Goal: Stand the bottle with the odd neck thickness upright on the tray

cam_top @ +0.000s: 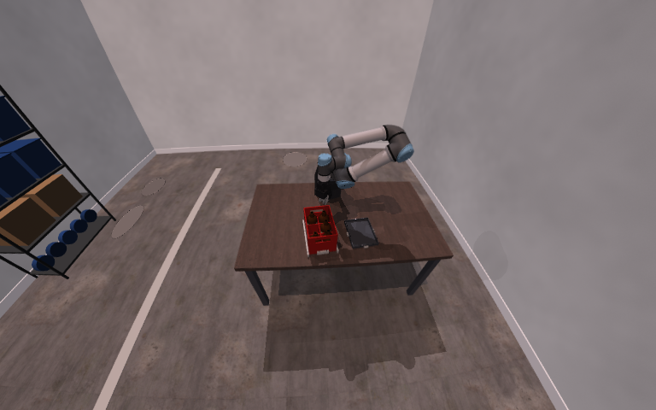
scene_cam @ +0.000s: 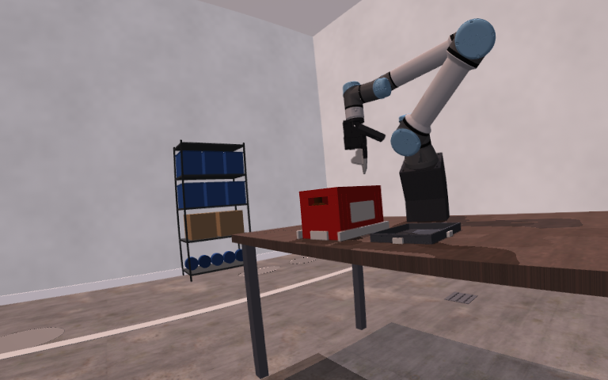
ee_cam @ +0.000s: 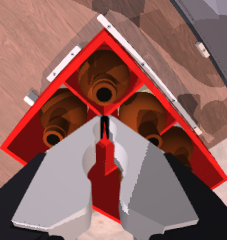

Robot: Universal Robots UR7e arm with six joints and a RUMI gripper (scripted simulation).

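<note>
The bench (cam_top: 269,244) carries the red crate (scene_cam: 325,210) and, just beside it, the dark tray (scene_cam: 438,231), which is without a bottle. I hang my hand (scene_cam: 362,165) above the crate, apart from it, with the fingers clenched together on nothing. The brown bottles (ee_cam: 104,75) all stand in their compartments of the crate; I cannot tell from here which neck is the different one. I judge the bottles to be stiff, smooth and rather slippery, maybe fragile like glass, and heavier at the bottom. I think the best place to take one is the neck just under the opening, with the jaws opened first and then closed gently.
</note>
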